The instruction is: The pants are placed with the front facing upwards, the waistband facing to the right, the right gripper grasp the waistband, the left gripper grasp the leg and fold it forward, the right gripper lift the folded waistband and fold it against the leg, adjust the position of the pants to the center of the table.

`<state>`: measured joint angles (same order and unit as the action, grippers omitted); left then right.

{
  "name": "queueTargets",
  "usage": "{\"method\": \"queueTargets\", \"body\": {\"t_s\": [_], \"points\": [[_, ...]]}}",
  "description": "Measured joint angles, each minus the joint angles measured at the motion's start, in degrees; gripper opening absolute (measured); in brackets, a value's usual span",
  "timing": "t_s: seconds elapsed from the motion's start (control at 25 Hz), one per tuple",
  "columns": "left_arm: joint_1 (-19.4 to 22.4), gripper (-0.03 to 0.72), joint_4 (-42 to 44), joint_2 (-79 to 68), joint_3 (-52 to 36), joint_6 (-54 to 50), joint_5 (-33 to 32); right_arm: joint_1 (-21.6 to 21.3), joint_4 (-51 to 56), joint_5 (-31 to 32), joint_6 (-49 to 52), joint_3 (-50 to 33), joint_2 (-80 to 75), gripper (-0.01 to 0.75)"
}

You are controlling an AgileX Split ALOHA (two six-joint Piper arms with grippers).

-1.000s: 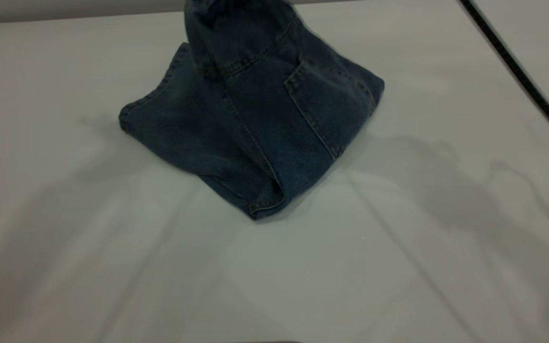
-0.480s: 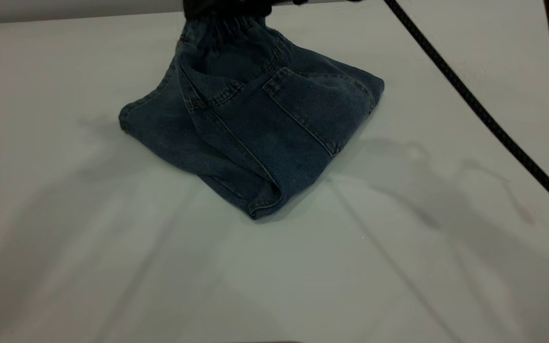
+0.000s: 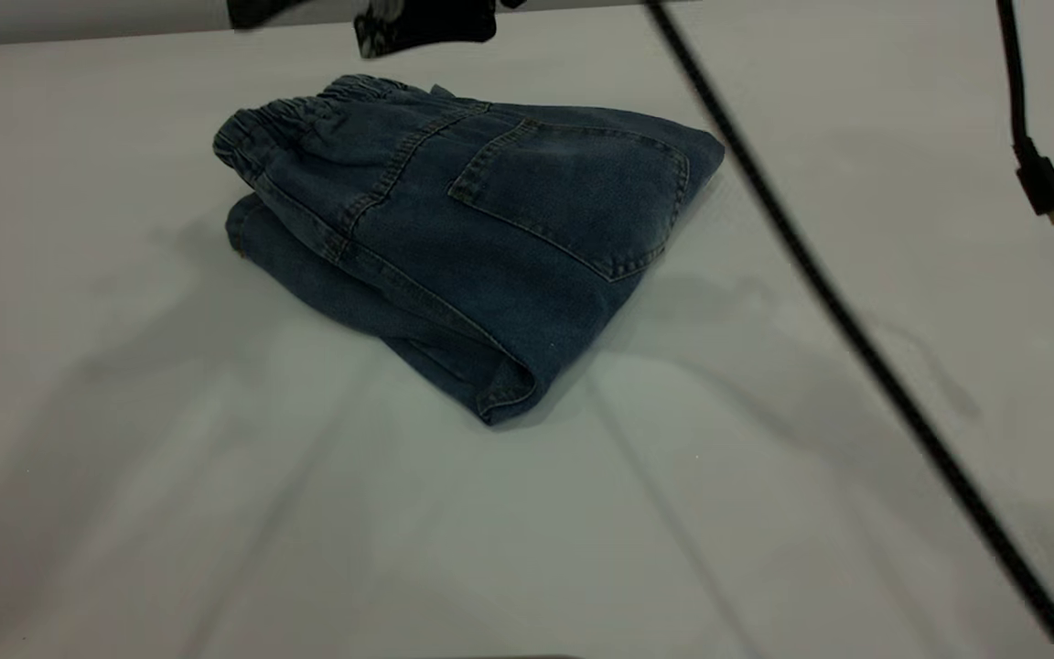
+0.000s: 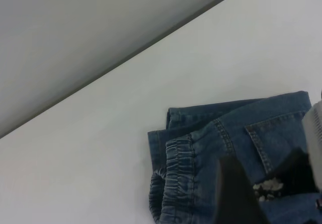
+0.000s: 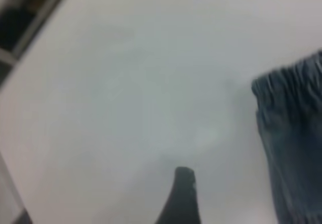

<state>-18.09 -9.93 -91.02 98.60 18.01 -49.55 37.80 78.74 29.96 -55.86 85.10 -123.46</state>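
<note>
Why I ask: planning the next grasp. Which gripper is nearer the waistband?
Right. The right gripper hangs just beyond the waistband, not touching; the left gripper is out of view, so seemingly farther.

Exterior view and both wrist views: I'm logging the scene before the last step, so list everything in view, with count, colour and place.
pants: one, blue denim, folded, back patch pocket up, lying on the far middle of the table.
waistband: one, darker ruched blue, at the fold's far left end, lying free.
table: one, white-grey, under everything.
braided cable: one, black, hanging across the right side.
cable with plug: one, black, dangling at far right.
right gripper: one, black, above the table's far edge just beyond the waistband, holding nothing.
left gripper: not identifiable.
</note>
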Motion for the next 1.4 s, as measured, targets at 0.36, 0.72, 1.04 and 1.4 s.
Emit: {"method": "queueTargets", "body": {"t_s": [0.36, 0.72, 1.04, 1.4], "points": [[0.0, 0.358, 4.01, 3.25, 0.0, -0.22, 1.5, 1.22, -54.92, 12.65, 63.01, 14.65, -0.2, 0.566], [0.0, 0.358, 4.25, 4.42, 0.0, -0.16, 2.55, 3.88, -58.42, 21.38, 82.98, 25.77, -8.42, 0.566], [0.0, 0.358, 3.98, 4.42, 0.0, -0.46, 2.43, 3.82, -52.92, 20.17, 97.06, 36.63, -21.62, 0.566], [0.0, 0.358, 3.85, 4.42, 0.0, -0.62, 0.73, 3.45, -55.01, 21.94, 112.87, 39.26, -28.45, 0.563]]}}
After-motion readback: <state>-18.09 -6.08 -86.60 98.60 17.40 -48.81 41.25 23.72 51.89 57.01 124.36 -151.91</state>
